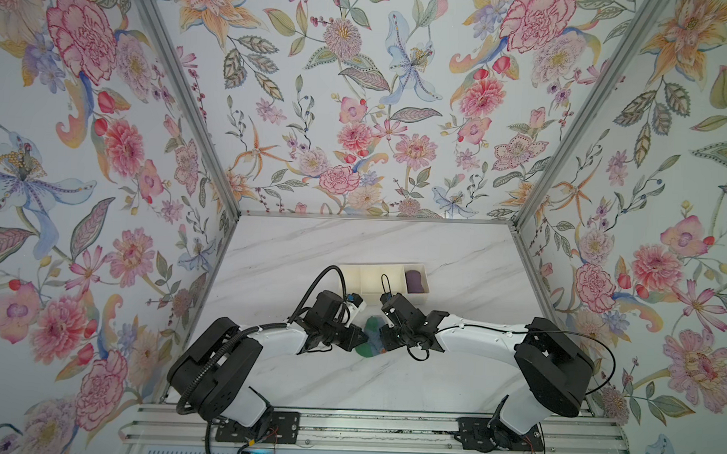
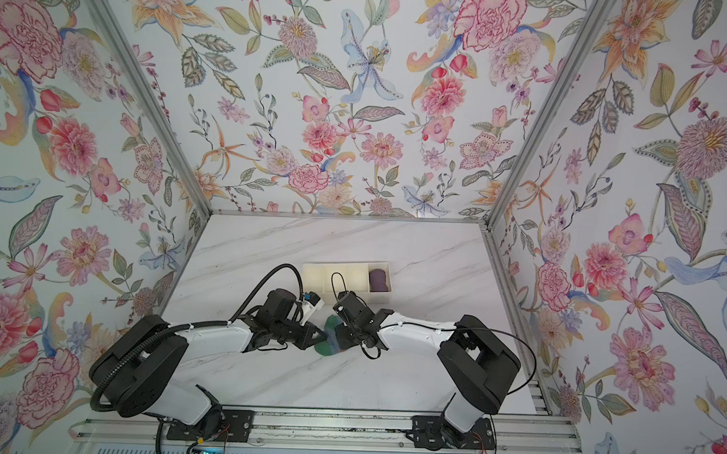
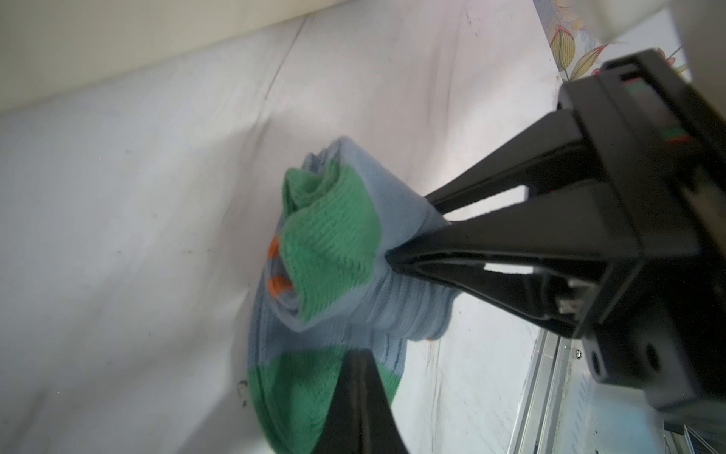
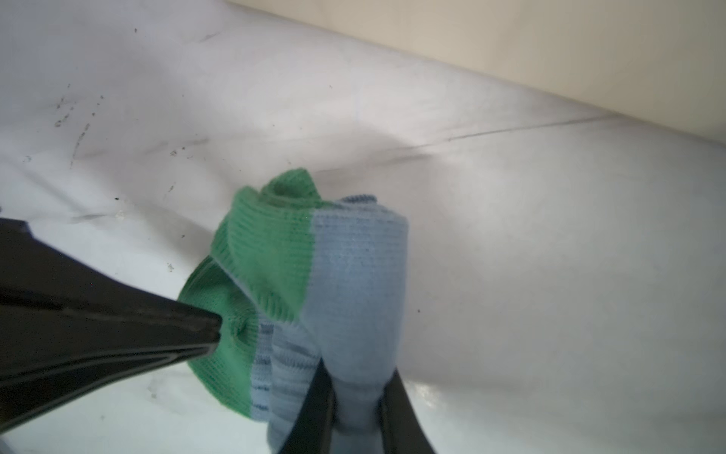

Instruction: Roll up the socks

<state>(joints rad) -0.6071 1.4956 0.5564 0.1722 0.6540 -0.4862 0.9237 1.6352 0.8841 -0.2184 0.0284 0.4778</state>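
Right tool [image 4: 357, 379] clamped on blue-grey ribbed rolled socks [image 4: 353, 275]; left tool [image 4: 214, 328] jaws together, tip against green toe [image 4: 220, 365], opposite side.

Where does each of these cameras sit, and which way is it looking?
Top views: high above the robot's base, looking down on table, tray, socks; left arm and right arm show.
Left wrist: on the left arm, facing the socks; its own jaws' tip and the right jaws, clamping them, show.
Right wrist: on the right arm, facing the socks; its own jaws and the shut left jaws show.
Shared: all see the socks.
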